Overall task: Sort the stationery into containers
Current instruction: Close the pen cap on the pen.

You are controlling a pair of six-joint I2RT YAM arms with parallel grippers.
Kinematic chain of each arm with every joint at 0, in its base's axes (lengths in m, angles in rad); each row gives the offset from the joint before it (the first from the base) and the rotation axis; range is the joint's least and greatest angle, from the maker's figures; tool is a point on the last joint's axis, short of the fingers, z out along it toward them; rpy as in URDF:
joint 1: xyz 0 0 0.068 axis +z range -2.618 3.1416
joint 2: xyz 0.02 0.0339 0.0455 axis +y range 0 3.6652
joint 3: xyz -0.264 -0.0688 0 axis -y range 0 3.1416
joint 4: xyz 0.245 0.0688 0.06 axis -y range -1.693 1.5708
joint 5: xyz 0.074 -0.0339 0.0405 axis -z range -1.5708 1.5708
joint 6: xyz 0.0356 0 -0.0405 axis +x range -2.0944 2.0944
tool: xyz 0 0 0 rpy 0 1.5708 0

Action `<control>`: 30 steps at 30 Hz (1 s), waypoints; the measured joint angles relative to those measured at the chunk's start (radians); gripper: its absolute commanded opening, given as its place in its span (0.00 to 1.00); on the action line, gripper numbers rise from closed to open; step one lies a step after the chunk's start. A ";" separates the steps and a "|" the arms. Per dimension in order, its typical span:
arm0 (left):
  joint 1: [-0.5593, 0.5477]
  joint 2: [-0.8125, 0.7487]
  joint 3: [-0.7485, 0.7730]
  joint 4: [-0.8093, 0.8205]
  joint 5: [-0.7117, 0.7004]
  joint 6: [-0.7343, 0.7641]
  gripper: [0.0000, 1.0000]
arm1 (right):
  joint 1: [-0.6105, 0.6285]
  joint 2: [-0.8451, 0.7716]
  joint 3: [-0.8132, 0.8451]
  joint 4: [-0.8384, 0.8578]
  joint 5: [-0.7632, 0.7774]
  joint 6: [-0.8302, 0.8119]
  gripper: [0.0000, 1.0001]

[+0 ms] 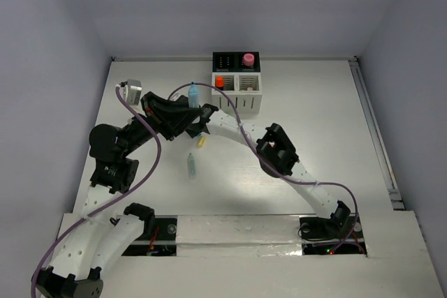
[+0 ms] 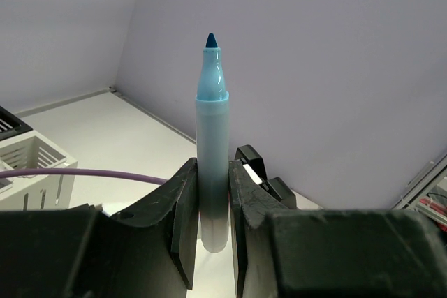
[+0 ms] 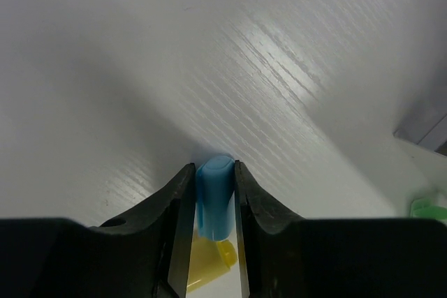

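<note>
Grips an uncapped blue highlighter [image 2: 211,137] upright, tip skyward, in the clenched left hand [image 2: 213,172], near the organizer [image 1: 241,105] and to its left. Pinches a short blue cap [image 3: 215,200] in the right hand [image 3: 213,179], low at the desk [image 3: 209,68], just beside a yellow cap [image 3: 202,263].

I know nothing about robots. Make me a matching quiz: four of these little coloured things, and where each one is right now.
Things:
1 blue highlighter
2 blue cap
3 pink item
4 green highlighter

Places:
A between the jaws of the right gripper
B lying on the table
C upright in the left gripper
D in a black compartment

Pairs: 1-C, 2-A, 3-D, 4-B
</note>
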State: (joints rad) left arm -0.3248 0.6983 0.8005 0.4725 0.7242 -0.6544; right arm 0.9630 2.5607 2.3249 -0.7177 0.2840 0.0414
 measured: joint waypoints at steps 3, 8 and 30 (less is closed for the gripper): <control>0.000 0.000 0.000 -0.006 -0.007 0.006 0.00 | -0.002 -0.013 -0.034 0.060 -0.005 0.022 0.00; 0.000 0.000 0.000 -0.009 -0.016 0.005 0.00 | -0.030 -0.135 -0.238 0.220 -0.109 0.126 0.00; 0.000 0.029 -0.266 0.479 0.108 -0.390 0.00 | -0.354 -0.991 -1.099 1.194 -0.714 0.716 0.00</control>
State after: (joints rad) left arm -0.3248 0.7269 0.5343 0.9512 0.8326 -1.0447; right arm 0.6090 1.5700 1.2259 0.4763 -0.4301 0.7578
